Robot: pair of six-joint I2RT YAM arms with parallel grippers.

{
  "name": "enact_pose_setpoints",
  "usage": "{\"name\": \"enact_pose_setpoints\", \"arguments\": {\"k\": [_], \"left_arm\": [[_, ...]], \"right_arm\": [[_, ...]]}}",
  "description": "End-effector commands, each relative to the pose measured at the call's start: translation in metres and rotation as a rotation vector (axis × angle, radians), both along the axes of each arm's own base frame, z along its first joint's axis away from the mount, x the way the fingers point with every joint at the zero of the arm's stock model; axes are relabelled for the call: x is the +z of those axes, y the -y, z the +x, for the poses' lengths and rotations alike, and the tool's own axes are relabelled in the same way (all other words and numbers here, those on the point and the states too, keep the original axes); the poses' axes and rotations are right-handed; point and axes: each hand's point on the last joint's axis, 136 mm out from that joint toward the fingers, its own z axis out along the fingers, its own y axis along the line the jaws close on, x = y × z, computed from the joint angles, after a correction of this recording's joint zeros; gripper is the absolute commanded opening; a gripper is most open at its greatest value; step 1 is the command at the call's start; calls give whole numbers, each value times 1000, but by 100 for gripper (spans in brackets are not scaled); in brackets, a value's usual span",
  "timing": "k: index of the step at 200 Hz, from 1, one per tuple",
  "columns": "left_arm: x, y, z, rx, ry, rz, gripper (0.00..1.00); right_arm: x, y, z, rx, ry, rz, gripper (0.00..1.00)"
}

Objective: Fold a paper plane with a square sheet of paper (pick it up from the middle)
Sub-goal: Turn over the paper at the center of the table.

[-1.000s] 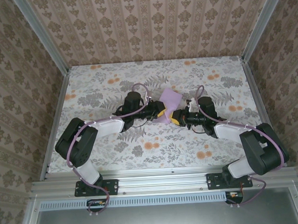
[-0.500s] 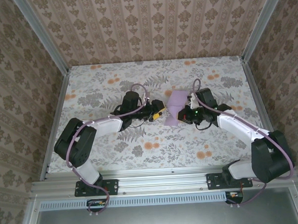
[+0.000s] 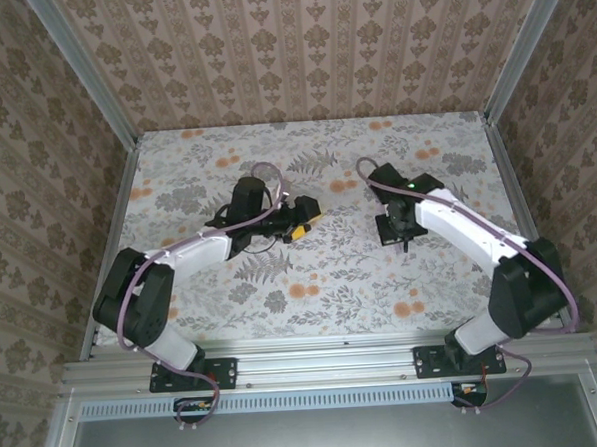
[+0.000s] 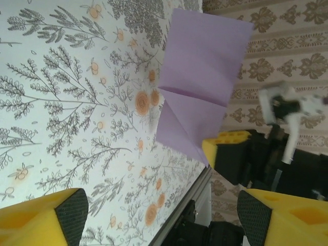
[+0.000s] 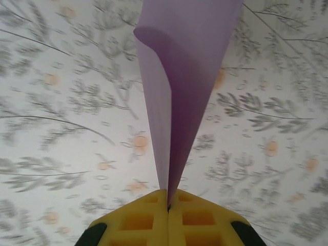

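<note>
The right arm [image 3: 459, 220] rises from its base, arches over the floral surface [image 3: 332, 292] and bends at the wrist so that its end points steeply down. The right tool [image 5: 168, 206] is closed, its two yellow fingers pressed together on one edge of the lavender sheet of paper [image 4: 200, 87]. The sheet is lifted off the surface and reaches away from the pinch. In the right wrist view it narrows to a thin wedge at the fingers and opens out further off, with one layer curling over at the far end. In the left wrist view the sheet shows as a broad face with a crease across its middle and a slanted fold in the half nearer the pinch.

The left arm [image 3: 195, 254] is bent sharply at the elbow, its forearm running from the elbow toward the sheet and its wrist level with the surface. The left tool [image 3: 307, 225] is aimed at the sheet from the side opposite the right arm. Its fingers stand wide apart with nothing between them. It is well clear of the sheet, with bare floral surface between the two.
</note>
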Motion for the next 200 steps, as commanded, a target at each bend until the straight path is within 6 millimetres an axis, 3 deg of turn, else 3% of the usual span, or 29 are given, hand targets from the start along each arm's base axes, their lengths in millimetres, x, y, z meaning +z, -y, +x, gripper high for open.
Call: {"name": "enact_pose_setpoints", "arguments": {"k": [1,39,122,200], "left_arm": [[7,-8,-17,-62,39,5,92],[-6,-34,-35,-33,10,51,92],[-24,-84,-73,46,-29,118,94],[-27,-90,-81,52,-45,115,94]], "right_arm": [[2,18,-4,71,-70,-259,0],[-6,-21,8,156,-78,-309,0],[-55,-90,8,294,-182,-346,6],[-74,-153,0,311,-194,-35,13]]}}
